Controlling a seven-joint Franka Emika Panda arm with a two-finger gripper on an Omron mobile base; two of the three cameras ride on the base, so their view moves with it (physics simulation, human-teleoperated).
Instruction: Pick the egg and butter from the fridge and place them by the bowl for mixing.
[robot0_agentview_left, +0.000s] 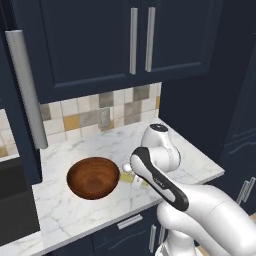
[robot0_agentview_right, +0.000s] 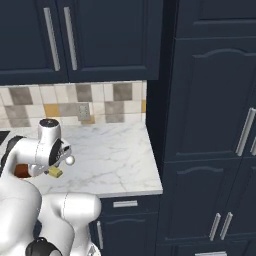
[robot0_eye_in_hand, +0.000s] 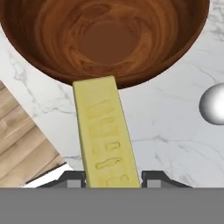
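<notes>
Navy cabinets (robot0_agentview_left: 100, 40) hang over the white marble counter (robot0_agentview_left: 75, 215) we work at, with a tiled wall (robot0_agentview_left: 80, 112) behind. From the left base view we see the bowl (robot0_agentview_left: 93, 177) resting on the counter, and at its 3 o'clock a sliver of the butter (robot0_agentview_left: 136, 181) shows beside our arm.

From the right base view, our gripper (robot0_agentview_right: 56, 172) hangs low over the counter (robot0_agentview_right: 115, 160) holding the butter (robot0_agentview_right: 56, 173), with the egg (robot0_agentview_right: 70, 160) just at its 1 o'clock and a bit of the bowl (robot0_agentview_right: 21, 170) at its 9 o'clock.

From the hand view, our gripper (robot0_eye_in_hand: 113, 178) is pinching the butter (robot0_eye_in_hand: 106, 135), which points to 12 o'clock, its far end overlapping the bowl's rim (robot0_eye_in_hand: 105, 48); whether they touch, we cannot tell. The egg (robot0_eye_in_hand: 214, 105) lies on the counter (robot0_eye_in_hand: 175, 127) at the butter's 3 o'clock, apart from it.
</notes>
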